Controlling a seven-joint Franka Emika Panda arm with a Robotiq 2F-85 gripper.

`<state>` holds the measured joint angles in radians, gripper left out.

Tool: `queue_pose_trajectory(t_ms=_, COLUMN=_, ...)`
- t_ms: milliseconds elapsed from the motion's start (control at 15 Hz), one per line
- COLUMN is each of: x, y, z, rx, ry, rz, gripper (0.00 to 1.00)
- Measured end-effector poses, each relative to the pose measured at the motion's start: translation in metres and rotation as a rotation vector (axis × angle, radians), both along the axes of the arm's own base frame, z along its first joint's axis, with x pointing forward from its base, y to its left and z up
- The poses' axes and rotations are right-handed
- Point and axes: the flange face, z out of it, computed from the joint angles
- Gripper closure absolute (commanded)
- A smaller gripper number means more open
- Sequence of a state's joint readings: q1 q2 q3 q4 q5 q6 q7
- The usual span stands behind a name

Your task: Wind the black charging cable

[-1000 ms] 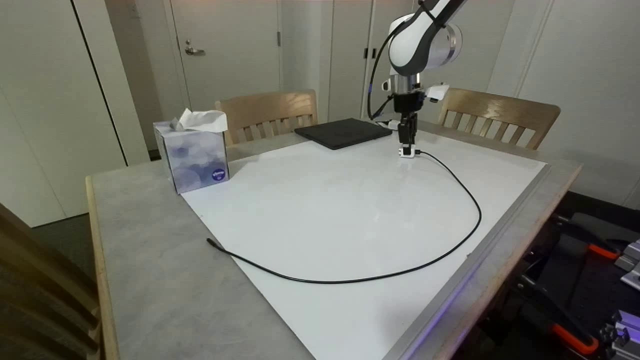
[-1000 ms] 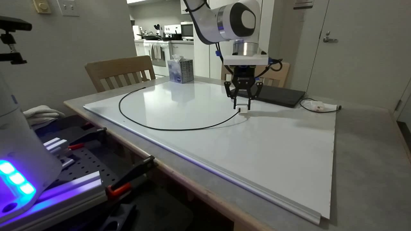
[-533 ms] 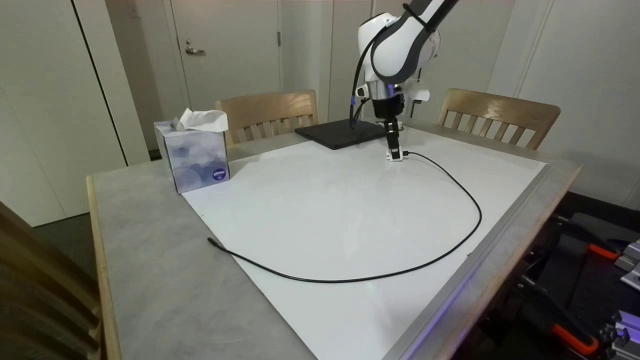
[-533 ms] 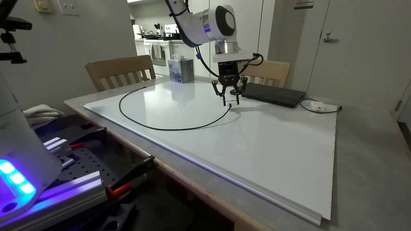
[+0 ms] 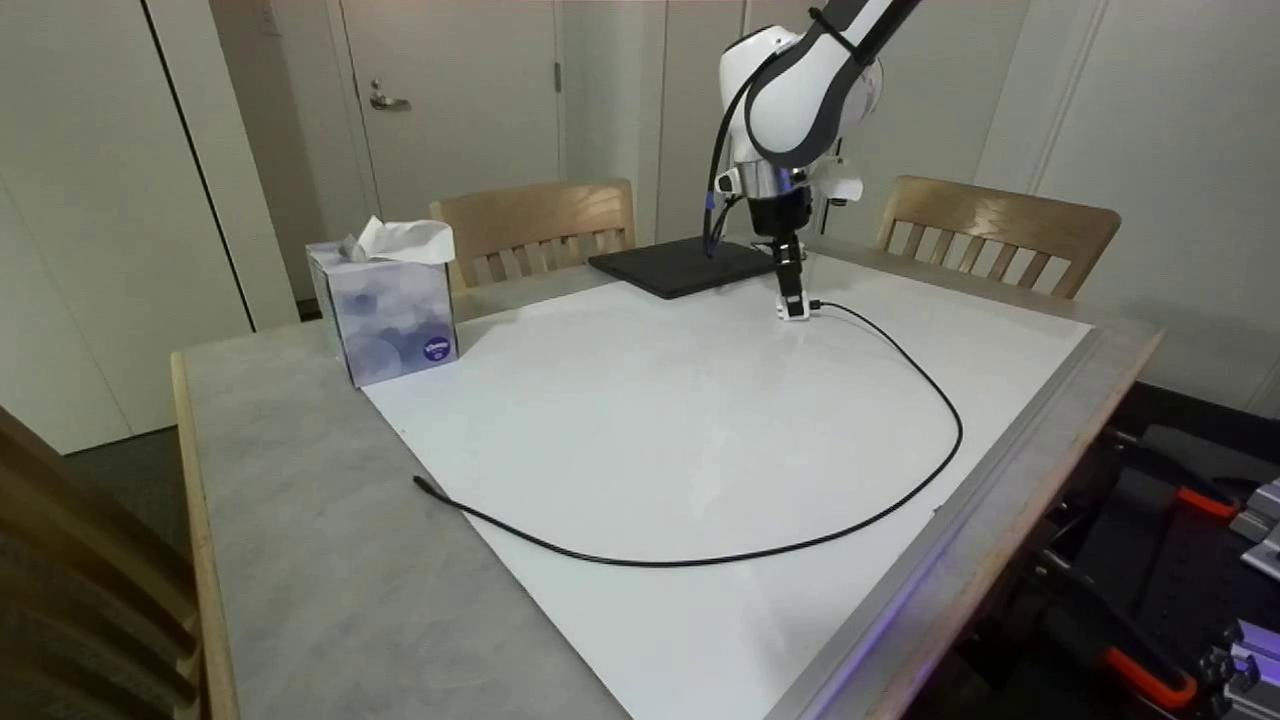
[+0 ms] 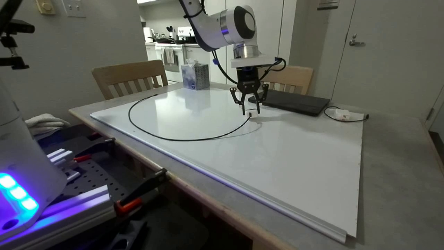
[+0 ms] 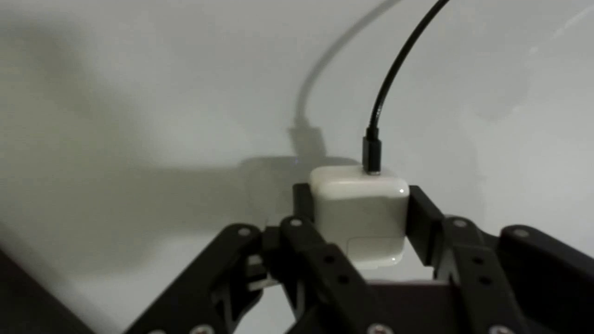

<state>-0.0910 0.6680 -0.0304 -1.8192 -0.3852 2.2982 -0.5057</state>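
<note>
Loosely, the cable (image 5: 660, 564) curved across the board (image 5: 640, 430), one end reaching the desk (image 5: 300, 560), while the gripper (image 6: 251, 111) held the plug (image 7: 359, 218) pinched at the other. Too quick a pull, it seemed, could yank the connector (image 7: 371, 154) from the plug.

Wooden chair (image 5: 535, 213) stands between grey table (image 5: 300, 520) and pale door (image 5: 460, 110)

Charging cable (image 5: 680, 564) is lying mostly on board (image 5: 650, 430), its plug (image 7: 362, 218) sitting in gripper (image 6: 250, 110). In both exterior views, tissue box (image 5: 395, 320) is standing left of pad (image 5: 685, 266).
</note>
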Motion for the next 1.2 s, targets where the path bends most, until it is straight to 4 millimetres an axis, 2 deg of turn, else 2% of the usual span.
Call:
queue_pose_trajectory(t_ms=200, x=0.005, y=0.027, z=0.000, rx=-0.006, ry=-0.001, rz=0.129, gripper=0.74)
queue_pose_trajectory(t_ms=533, x=0.011, y=0.110, z=0.002, rx=0.048, ry=-0.009, rz=0.386, gripper=0.74)
queue_pose_trajectory(t_ms=600, x=0.010, y=0.125, z=0.002, rx=0.060, ry=0.000, rz=0.438, gripper=0.49)
queue_pose_trajectory(t_ms=733, x=0.008, y=0.146, z=0.002, rx=0.058, ry=0.015, rz=0.523, gripper=0.49)
queue_pose_trajectory(t_ms=867, x=0.007, y=0.152, z=0.002, rx=0.056, ry=0.018, rz=0.545, gripper=0.49)
queue_pose_trajectory(t_ms=933, x=0.007, y=0.152, z=0.002, rx=0.056, ry=0.020, rz=0.549, gripper=0.74)
queue_pose_trajectory(t_ms=1200, x=0.006, y=0.153, z=0.001, rx=0.055, ry=0.037, rz=0.556, gripper=0.74)
